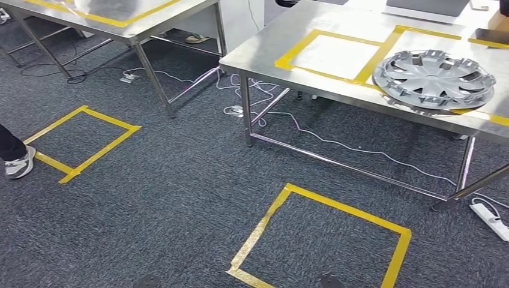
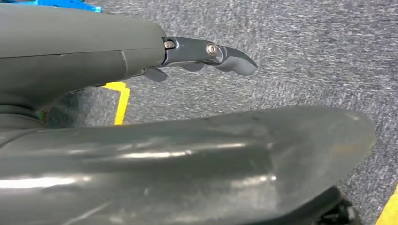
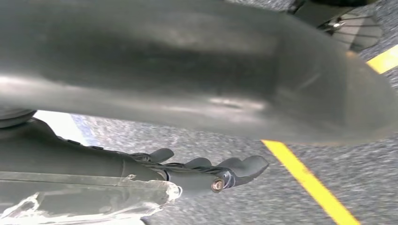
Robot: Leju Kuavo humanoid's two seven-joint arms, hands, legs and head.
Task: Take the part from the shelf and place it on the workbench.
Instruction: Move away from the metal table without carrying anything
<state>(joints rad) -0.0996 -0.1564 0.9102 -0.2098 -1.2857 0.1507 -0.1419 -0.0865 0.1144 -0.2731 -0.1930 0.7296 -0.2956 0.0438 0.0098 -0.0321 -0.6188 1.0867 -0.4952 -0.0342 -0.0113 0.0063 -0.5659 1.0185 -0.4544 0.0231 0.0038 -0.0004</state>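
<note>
We see the hubcap (image 1: 434,80) lying on the table (image 1: 264,51) at two o'clock. Our left hand (image 2: 206,54) and right hand (image 3: 211,171) hang empty, fingers loose. Placing looks done; next, step away.

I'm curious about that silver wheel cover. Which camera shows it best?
The head view: the wheel cover lies whole on the steel workbench, spokes clear. The wrist views face the carpet, each behind a robot hand, and give nothing of it.
</note>
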